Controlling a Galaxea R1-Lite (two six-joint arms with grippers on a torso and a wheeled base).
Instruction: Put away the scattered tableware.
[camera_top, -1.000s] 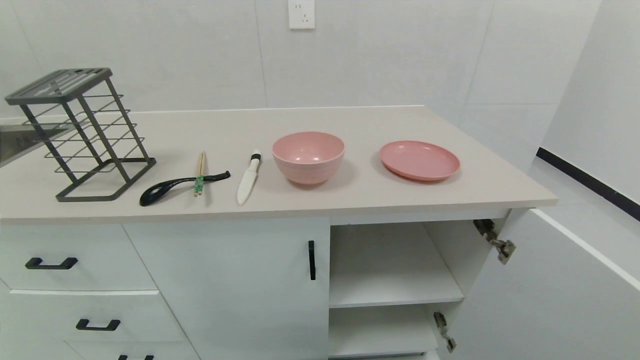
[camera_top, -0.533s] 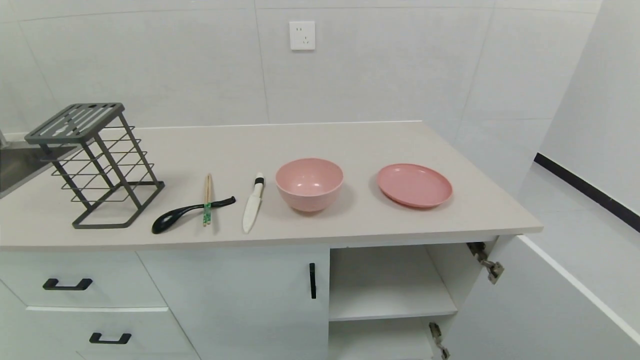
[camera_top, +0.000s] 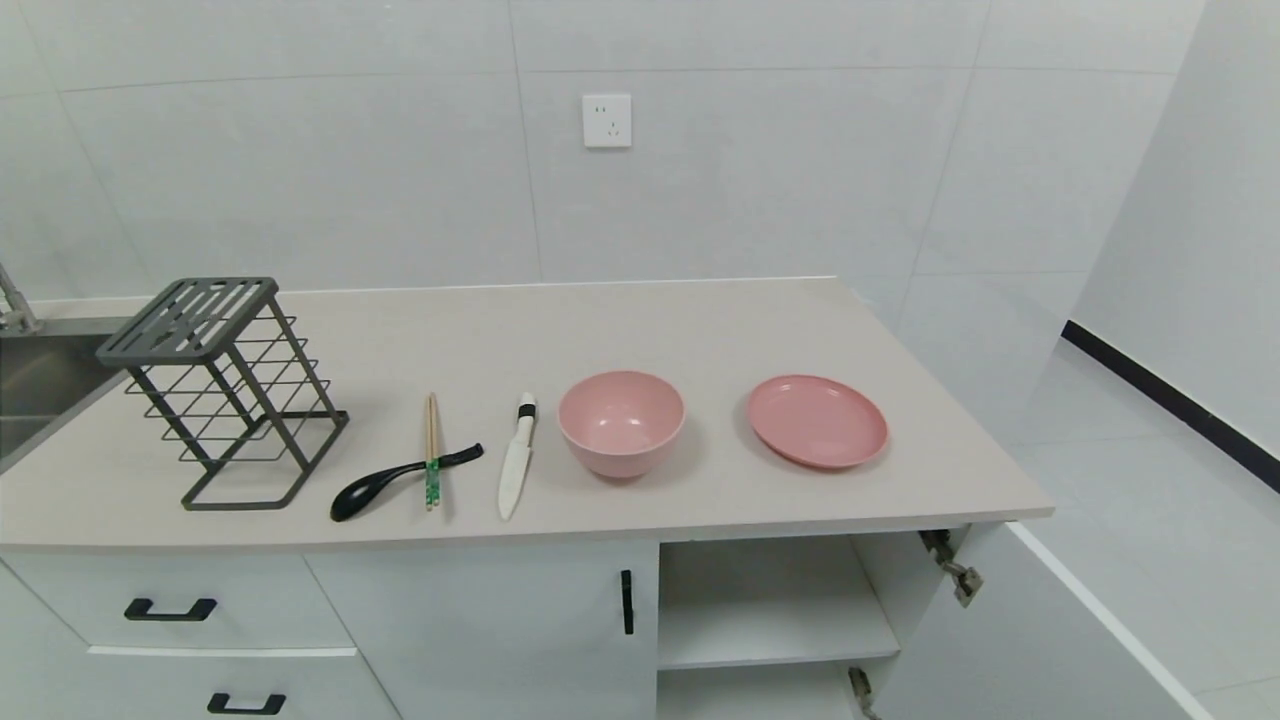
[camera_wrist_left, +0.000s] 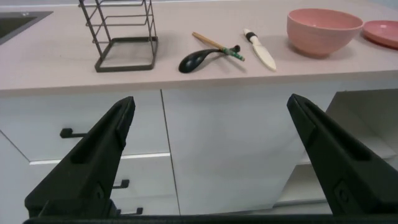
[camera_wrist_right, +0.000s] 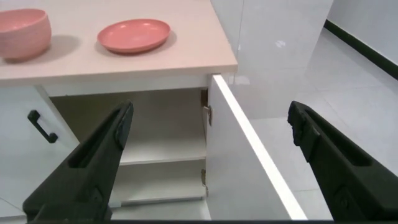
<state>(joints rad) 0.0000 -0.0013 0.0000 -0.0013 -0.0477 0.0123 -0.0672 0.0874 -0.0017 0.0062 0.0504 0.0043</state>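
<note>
Only the head camera has been shifted; nothing on the bench (camera_top: 700, 330) is displaced. From the head, spoon (camera_top: 400, 480), chopsticks (camera_top: 432, 450), knife (camera_top: 517, 470), bowl (camera_top: 620, 420) and plate (camera_top: 817, 420) are seen along its near edge, right of the rack (camera_top: 225, 390). Left wrist: left gripper (camera_wrist_left: 211, 102) held wide open, plate cut off. Right wrist: right gripper (camera_wrist_right: 211, 107) spread open before the open cabinet (camera_wrist_right: 155, 149).
</note>
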